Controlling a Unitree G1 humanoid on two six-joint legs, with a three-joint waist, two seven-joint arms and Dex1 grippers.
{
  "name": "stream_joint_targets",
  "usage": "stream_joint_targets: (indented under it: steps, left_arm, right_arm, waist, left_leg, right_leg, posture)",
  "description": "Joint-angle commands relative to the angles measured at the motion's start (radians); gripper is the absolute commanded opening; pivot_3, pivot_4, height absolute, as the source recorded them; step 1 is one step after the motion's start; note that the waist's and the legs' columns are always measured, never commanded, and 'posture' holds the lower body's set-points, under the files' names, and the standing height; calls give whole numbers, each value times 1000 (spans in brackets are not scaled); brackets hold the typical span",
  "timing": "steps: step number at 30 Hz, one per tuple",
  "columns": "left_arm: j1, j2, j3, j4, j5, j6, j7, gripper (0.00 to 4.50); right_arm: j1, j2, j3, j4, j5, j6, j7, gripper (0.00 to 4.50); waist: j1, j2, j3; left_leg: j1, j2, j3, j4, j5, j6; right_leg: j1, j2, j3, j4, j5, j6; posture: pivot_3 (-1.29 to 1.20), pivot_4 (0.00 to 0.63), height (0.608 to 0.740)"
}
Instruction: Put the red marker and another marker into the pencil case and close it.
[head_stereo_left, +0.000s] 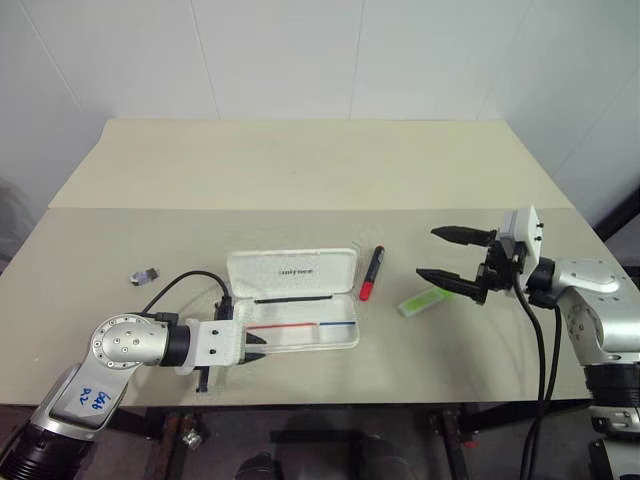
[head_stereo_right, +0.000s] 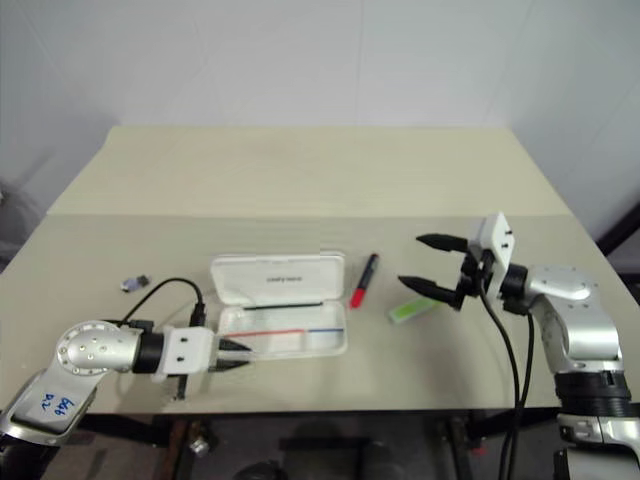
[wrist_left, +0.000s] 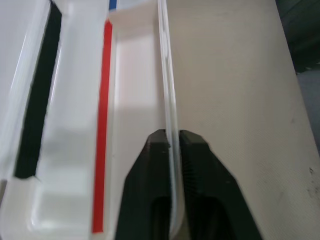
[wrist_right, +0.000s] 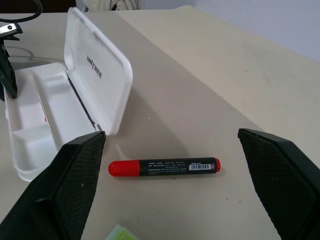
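The white pencil case (head_stereo_left: 292, 270) lies open near the table's front, lid raised toward the back, with a thin red-and-blue line in its tray. My left gripper (wrist_left: 174, 135) is at the tray's left end, its two black fingers pressed on either side of the tray's front wall. The red marker (head_stereo_left: 372, 273) lies on the table just right of the case, red cap toward the front. A pale-green marker (head_stereo_left: 420, 301) lies further right. My right gripper (head_stereo_left: 426, 252) hovers wide open and empty above the table, just right of the green marker and pointing toward the red marker (wrist_right: 164, 167).
A small grey-and-black object (head_stereo_left: 145, 274) lies on the table left of the case. A black cable (head_stereo_left: 185, 282) loops over my left wrist. The table's front edge (head_stereo_left: 330, 404) runs a short way in front of the case's near side.
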Motion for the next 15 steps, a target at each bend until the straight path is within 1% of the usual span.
stream_joint_targets:
  steps: [1, 3, 6, 8, 9, 15]
  left_arm:
    - [-15, 6, -1, -11, -23, 9, -3, 1815]
    - [-24, 1, 2, -17, -38, 22, -2, 2535]
    - [-27, 1, 6, -30, -54, 31, -3, 3524]
    - [-27, -1, 7, -45, -67, 46, -1, 4095]
    - [-26, -1, 7, -53, -73, 54, 0, 4463]
    - [-8, -3, 0, -85, -89, 84, 7, 4463]
  right_arm:
    - [4, -3, -19, -47, 14, 7, -8, 4500]
    - [8, 0, -16, -53, 14, 11, -10, 4500]
    - [13, 8, -10, -63, 13, 15, -14, 4500]
    - [18, 15, -5, -69, 12, 15, -16, 4500]
    - [21, 18, -3, -72, 12, 16, -17, 4500]
    - [25, 37, 12, -75, 7, 13, -22, 4500]
  waist:
    - [0, 0, 0]
    - [0, 0, 0]
    - [0, 0, 0]
    - [0, 0, 0]
    - [0, 0, 0]
    - [0, 0, 0]
  left_leg:
    - [0, 0, 0, 0, 0, 0]
    - [0, 0, 0, 0, 0, 0]
    - [0, 0, 0, 0, 0, 0]
    - [0, 0, 0, 0, 0, 0]
    - [0, 0, 0, 0, 0, 0]
    - [0, 0, 0, 0, 0, 0]
  right_leg:
    - [0, 0, 0, 0, 0, 0]
    - [0, 0, 0, 0, 0, 0]
    - [0, 0, 0, 0, 0, 0]
    - [0, 0, 0, 0, 0, 0]
    - [0, 0, 0, 0, 0, 0]
    - [0, 0, 0, 0, 0, 0]
  posture:
    - [0, 150, 740]
    - [0, 150, 740]
    - [0, 150, 740]
    - [0, 150, 740]
    - [0, 150, 740]
    - [0, 150, 740]
